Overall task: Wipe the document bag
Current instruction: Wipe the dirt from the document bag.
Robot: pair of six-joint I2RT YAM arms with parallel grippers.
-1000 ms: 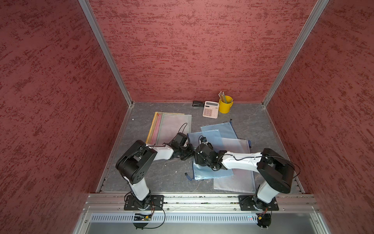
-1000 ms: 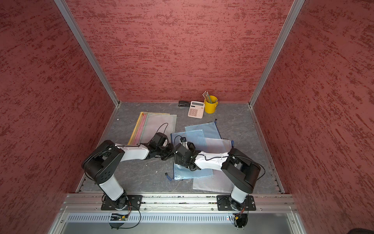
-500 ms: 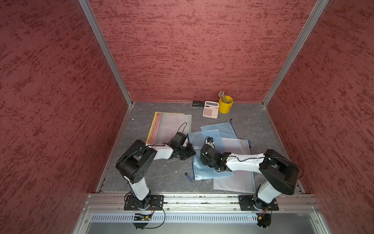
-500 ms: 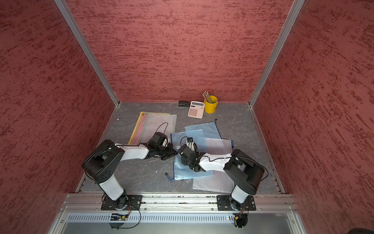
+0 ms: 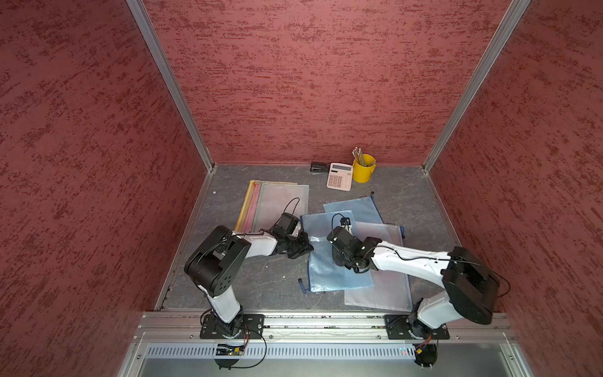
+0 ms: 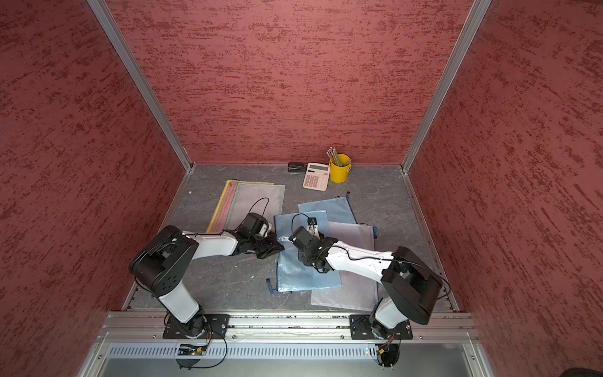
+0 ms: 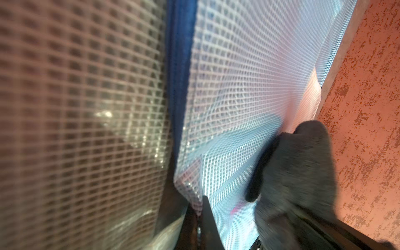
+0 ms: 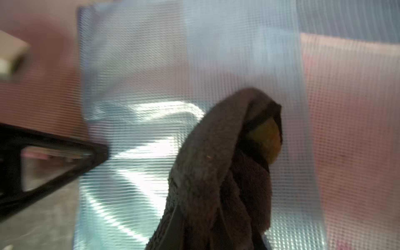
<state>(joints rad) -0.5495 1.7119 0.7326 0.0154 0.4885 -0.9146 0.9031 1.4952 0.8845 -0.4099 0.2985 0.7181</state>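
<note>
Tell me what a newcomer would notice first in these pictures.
The blue document bag at the centre draws the eye: the left end effector pinches its edge, while the right end effector holds a dark cloth over it. By the back wall, a bright yellow pencil cup stands out.

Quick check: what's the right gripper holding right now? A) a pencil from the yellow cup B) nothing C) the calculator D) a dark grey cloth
D: in the right wrist view a dark grey cloth is bunched around the shut jaws and rests against the blue document bag.
</note>
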